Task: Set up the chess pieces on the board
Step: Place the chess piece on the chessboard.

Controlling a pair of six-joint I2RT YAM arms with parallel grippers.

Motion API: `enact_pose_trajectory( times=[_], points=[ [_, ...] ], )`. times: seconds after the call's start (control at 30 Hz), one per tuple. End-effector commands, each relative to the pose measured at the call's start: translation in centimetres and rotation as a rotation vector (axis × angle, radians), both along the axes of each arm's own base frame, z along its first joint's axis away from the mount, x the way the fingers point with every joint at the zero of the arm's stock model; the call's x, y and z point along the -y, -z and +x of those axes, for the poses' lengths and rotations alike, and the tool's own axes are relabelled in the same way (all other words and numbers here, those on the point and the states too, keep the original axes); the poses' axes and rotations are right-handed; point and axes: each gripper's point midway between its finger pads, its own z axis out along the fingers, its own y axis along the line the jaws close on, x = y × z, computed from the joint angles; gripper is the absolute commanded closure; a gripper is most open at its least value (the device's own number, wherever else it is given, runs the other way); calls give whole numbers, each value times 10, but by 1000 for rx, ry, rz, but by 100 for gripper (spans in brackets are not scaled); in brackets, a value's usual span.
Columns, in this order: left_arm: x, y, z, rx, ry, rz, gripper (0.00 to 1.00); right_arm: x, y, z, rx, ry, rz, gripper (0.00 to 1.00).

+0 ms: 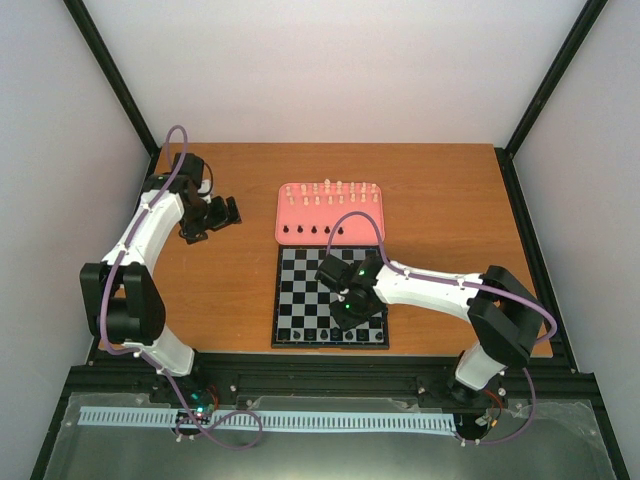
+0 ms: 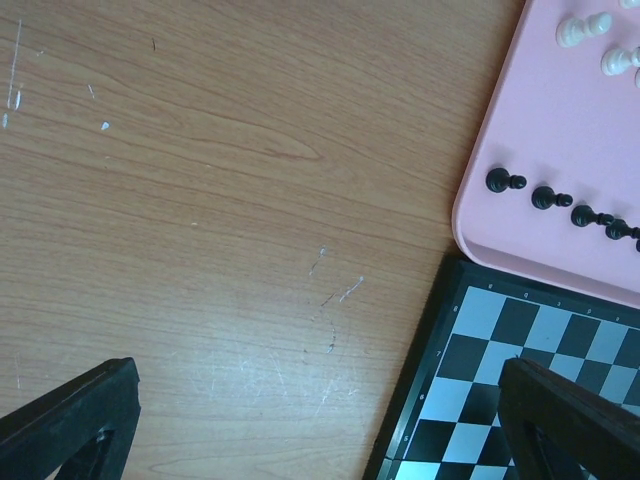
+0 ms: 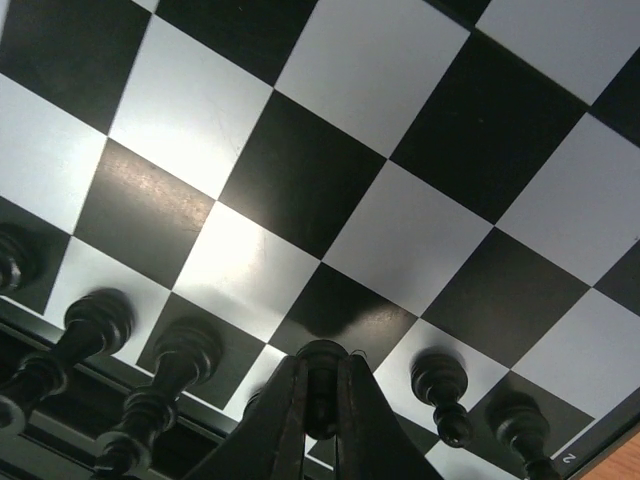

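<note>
Black chessman (image 3: pixel 322 395) is recorded pinched between the fingers of the right gripper (image 3: pixel 322 362), the jaws being pressed onto it from both sides. It is held low over the row of squares along the near edge of the board (image 1: pixel 300 290); whether its base touches the square cannot be told. Further black chess pieces (image 3: pixel 172 375) are stood upright in that same near row, on either side of the held one. The board is laid flat on the wooden table (image 2: pixel 200 200), in front of the right arm.

Just beyond the board's far edge a pink tray (image 1: pixel 283 215) is set, its long side parallel to the board. A line of small black pieces (image 2: pixel 505 181) is noted along the tray's near side, and white chess pieces (image 1: pixel 330 192) are ranged along its far side.

The left gripper (image 2: pixel 318 375) is found over bare wood, left of the tray and the board's far left corner, with its jaws spread wide.
</note>
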Motion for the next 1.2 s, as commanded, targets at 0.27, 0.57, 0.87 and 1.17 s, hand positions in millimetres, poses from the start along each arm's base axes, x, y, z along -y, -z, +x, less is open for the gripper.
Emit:
enact_pose_trajectory(
  times=[0.27,0.57,0.87,1.17],
  points=[
    [2,-11,-4,40,16,0,0,6,13,-1,0,6,-47,95],
    [1,-10,-5,39,15,4,0,10,17,2,8,8,-77,90],
    [1,-10,-4,39,15,3,0,7,19,6,11,-4,-77,81],
    [2,-10,0,40,15,1,0,-2,4,19,67,-23,-59,75]
  ],
)
